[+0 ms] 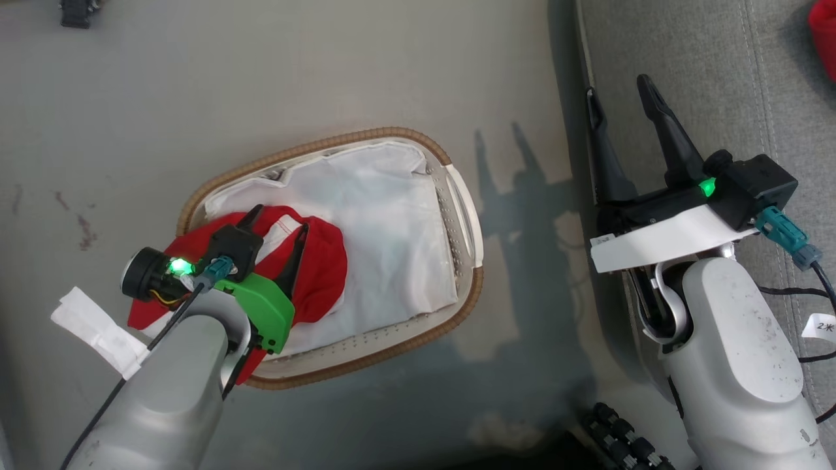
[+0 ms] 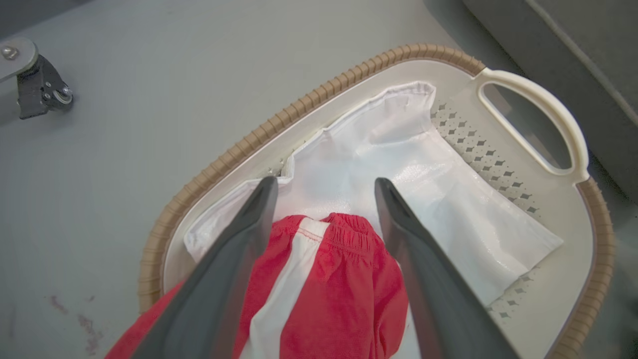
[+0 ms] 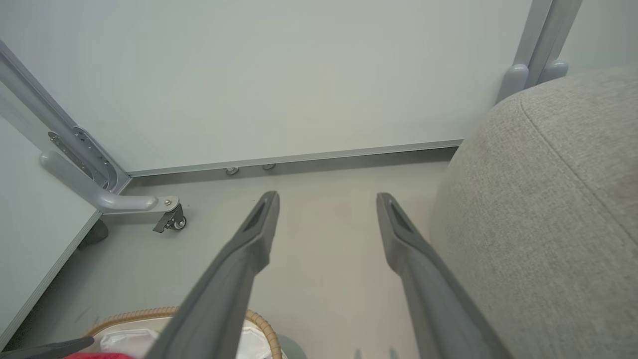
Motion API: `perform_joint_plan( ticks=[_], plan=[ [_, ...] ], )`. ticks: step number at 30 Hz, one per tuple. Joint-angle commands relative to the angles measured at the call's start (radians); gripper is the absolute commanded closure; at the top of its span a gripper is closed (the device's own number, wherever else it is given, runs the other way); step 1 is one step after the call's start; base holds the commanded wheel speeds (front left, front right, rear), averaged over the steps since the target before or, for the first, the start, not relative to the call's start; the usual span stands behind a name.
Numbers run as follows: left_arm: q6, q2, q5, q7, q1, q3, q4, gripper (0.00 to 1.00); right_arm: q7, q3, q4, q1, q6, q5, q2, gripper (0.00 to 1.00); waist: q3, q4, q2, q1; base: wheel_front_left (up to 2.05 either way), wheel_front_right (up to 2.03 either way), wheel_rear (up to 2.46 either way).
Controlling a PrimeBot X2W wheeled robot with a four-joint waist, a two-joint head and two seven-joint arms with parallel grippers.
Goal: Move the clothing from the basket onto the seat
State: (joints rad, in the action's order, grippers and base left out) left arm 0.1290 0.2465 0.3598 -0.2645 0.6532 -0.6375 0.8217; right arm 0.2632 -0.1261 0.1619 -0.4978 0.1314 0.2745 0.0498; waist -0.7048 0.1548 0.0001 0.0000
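Basket point(image 1: 467, 215) on floor point(image 1: 261, 78), near seat point(image 1: 718, 78), strip of floor between. Inside we see white lining point(image 1: 392, 241) spread over most of bottom. Clothing point(image 1: 323, 261) bunched at end nearest our left arm, one red fold spilling over brown rim point(image 1: 339, 140). Red shape point(image 1: 824, 32) on seat's far corner, too cropped to identify. Our left gripper point(image 2: 325, 183) spread wide, fingers point(image 2: 224, 279) either side of clothing, nothing clamped. Our right gripper point(image 1: 617, 86) parted, empty, over seat edge. Floor beyond basket open; caster point(image 2: 42, 85) well apart.

Probably a staged test lab: castored partition panels point(image 3: 299, 75), bare grey floor point(image 3: 324, 284), one seat point(image 3: 548, 224).
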Motion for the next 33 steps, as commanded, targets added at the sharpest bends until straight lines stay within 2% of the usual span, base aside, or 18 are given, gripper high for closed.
perform_joint_plan(
  ticks=[1, 9, 12, 18, 33],
  plan=[
    [0.003, 0.020, -0.003, 0.000, 0.035, -0.014, 0.025, 0.00, 0.002, -0.004, -0.009, -0.015, -0.001, 0.011, 0.002, 0.00, -0.087, 0.059, -0.0001, 0.0000, 0.00, 0.00, 0.00],
    [0.001, 0.031, -0.056, 0.000, 0.135, -0.104, 0.199, 0.00, 0.002, -0.015, -0.030, -0.021, -0.001, 0.038, 0.002, 0.00, -0.155, 0.099, -0.0001, 0.0000, 0.00, 0.00, 0.00],
    [-0.011, 0.026, -0.102, 0.015, 0.184, -0.145, 0.274, 0.00, 0.002, -0.015, -0.036, -0.023, -0.001, 0.047, 0.002, 0.00, -0.179, 0.111, -0.0001, 0.0000, 0.00, 0.00, 0.00],
    [-0.020, 0.005, -0.129, 0.050, 0.242, -0.181, 0.383, 0.00, 0.002, -0.011, -0.044, -0.015, -0.001, 0.078, 0.002, 0.00, -0.202, 0.127, -0.0001, 0.0000, 0.00, 0.00, 0.00],
    [0.003, -0.028, -0.111, 0.164, 0.243, -0.262, 0.455, 0.00, 0.002, -0.011, -0.052, -0.011, -0.001, 0.094, 0.002, 0.00, -0.223, 0.131, -0.0001, 0.0000, 0.00, 0.00, 0.00]
  ],
)
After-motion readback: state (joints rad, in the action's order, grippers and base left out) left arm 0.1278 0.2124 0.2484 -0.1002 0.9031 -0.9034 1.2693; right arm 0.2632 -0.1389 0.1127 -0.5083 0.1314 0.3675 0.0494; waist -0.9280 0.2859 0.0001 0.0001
